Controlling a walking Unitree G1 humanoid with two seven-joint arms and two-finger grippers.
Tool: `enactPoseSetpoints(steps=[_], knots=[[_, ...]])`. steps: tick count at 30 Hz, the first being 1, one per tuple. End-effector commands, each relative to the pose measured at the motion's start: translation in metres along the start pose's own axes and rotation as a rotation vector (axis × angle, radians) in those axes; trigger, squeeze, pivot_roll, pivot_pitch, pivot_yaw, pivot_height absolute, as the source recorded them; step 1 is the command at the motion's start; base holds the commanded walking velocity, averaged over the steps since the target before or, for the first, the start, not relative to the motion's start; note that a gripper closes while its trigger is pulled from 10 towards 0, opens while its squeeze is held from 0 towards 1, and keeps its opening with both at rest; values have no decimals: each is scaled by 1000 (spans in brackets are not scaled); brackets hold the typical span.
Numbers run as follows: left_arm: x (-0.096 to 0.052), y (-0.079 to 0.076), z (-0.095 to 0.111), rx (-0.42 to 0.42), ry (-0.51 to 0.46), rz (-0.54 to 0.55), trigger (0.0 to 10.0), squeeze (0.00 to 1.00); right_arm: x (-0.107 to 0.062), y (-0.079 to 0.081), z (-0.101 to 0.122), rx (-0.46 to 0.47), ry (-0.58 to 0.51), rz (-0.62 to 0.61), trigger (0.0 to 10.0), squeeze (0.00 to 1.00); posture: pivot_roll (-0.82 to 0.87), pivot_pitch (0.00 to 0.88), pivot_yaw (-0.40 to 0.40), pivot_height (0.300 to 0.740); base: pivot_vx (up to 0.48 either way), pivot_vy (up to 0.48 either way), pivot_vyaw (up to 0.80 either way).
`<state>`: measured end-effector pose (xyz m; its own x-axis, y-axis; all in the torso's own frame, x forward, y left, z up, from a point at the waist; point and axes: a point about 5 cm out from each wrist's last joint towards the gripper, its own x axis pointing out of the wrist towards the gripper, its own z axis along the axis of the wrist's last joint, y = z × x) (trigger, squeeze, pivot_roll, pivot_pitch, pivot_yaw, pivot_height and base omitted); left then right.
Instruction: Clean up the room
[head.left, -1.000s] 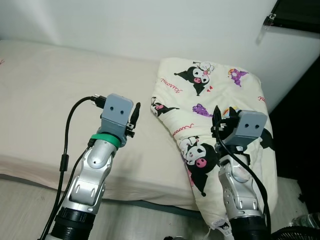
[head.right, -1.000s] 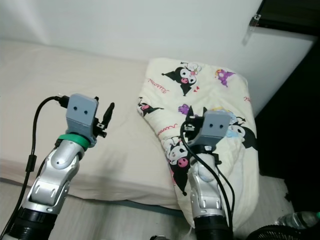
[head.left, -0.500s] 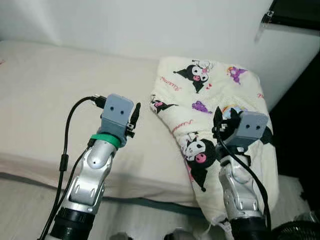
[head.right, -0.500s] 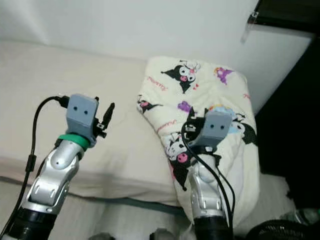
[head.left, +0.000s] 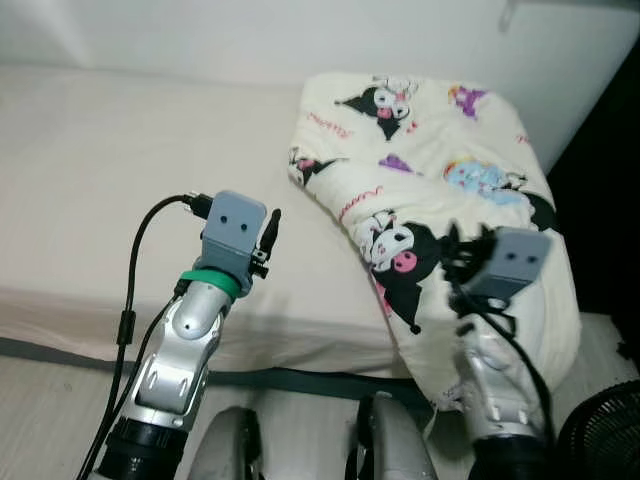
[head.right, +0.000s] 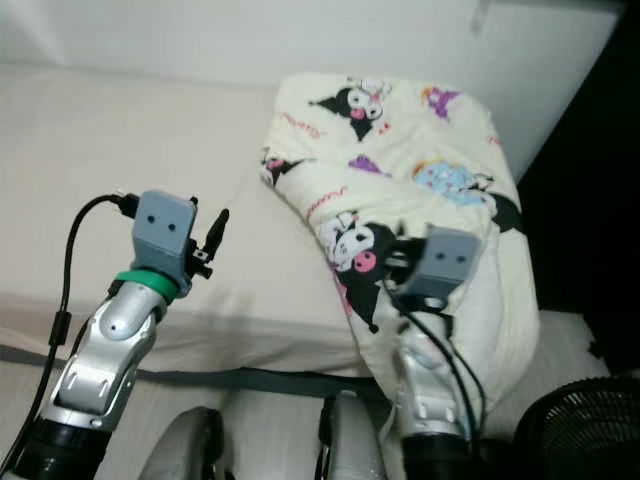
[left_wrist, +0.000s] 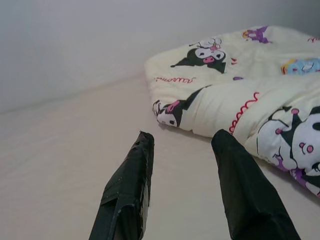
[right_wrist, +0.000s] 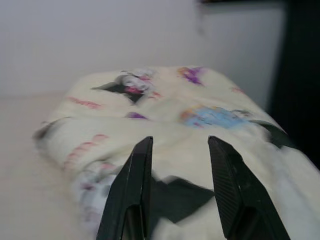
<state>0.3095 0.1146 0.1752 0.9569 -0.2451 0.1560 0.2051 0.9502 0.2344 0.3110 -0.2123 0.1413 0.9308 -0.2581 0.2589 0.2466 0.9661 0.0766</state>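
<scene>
Both claws are hanging released in front of us, fingers spread with nothing between them. Our left gripper (left_wrist: 182, 137) is hovering above the bare mattress (head.left: 120, 160), at about 9 o'clock in the head view, its two black fingers (left_wrist: 131, 177) parted and pointing toward the wall (head.left: 250, 35). Our right gripper (right_wrist: 177, 142) is hovering at about 4 o'clock, over the lower half of the blanket (head.left: 440, 170), its fingertips (right_wrist: 227, 185) apart just above the fabric; we cannot tell whether they are touching it.

We are seeing the blanket, cream with black cartoon figures and pink lettering, lying bunched at the right end of the bed from roughly 1 o'clock down to 5 o'clock. Its near part is drooping over the mattress edge toward the floor (head.left: 60, 400). A dark fan (head.right: 585, 430) is standing on the floor at 5 o'clock, just beside the hanging blanket.
</scene>
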Motion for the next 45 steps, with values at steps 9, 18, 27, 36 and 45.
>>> enactPoseSetpoints(steps=[9, 18, 27, 36, 45], knots=[[-10, 7, -5, 31, 47, -8, 10000, 0, 22, -81, -30, 146, 230, -245, 10000, 0, -6, 129, 80, 600, 0, 0, 0], [-15, 7, -5, 42, 59, 3, 10000, 0, 31, -100, -44, 327, 413, -272, 10000, 0, 37, 160, 62, 600, 0, 0, 0], [-18, 14, -3, 50, 64, 39, 10000, 0, 30, 13, -51, 371, 542, 556, 10000, 0, 59, 163, 44, 600, 0, 0, 0], [-11, 29, 14, 76, 15, 22, 10000, 0, -80, 87, 15, 506, 561, 1600, 10000, 0, 19, 160, 47, 600, 0, 0, 0], [6, 41, 29, 117, -42, -15, 10000, 0, -99, 67, 56, 621, 592, 1718, 10000, 0, -23, 142, 54, 600, 0, 0, 0]])
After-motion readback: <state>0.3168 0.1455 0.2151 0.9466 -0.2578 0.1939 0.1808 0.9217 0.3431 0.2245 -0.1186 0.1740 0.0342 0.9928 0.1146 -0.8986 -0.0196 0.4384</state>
